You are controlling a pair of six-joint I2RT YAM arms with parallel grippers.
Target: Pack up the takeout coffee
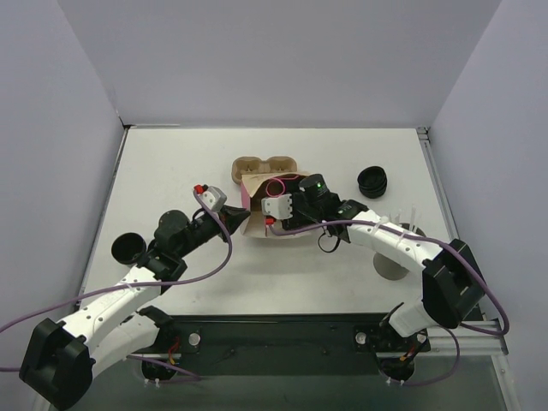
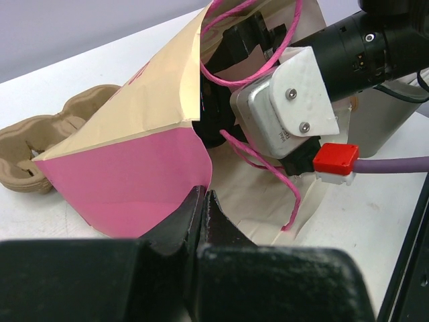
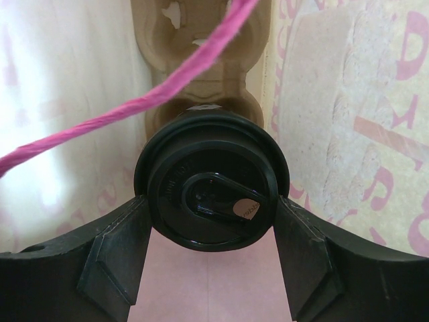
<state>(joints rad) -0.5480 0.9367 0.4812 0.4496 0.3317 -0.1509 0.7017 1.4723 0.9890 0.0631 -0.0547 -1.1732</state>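
Note:
A paper bag (image 1: 255,195) with a pink side panel and pink cord handles lies on its side, mouth toward the arms. My left gripper (image 2: 203,198) is shut on the lower edge of the bag's pink panel (image 2: 127,174). My right gripper (image 3: 211,231) reaches into the bag and is shut on a black lidded takeout coffee cup (image 3: 211,194), with its fingers (image 3: 120,248) against both sides of the lid. The cup stands at the near well of the brown pulp tray (image 3: 201,74). Another tray shows behind the bag. Another black cup (image 1: 128,248), without a lid, stands by the left arm.
A stack of loose black lids (image 1: 373,181) sits at the right. A grey cylinder (image 1: 394,267) stands under the right arm. A pink handle cord (image 3: 134,107) crosses above the cup. White walls enclose the table.

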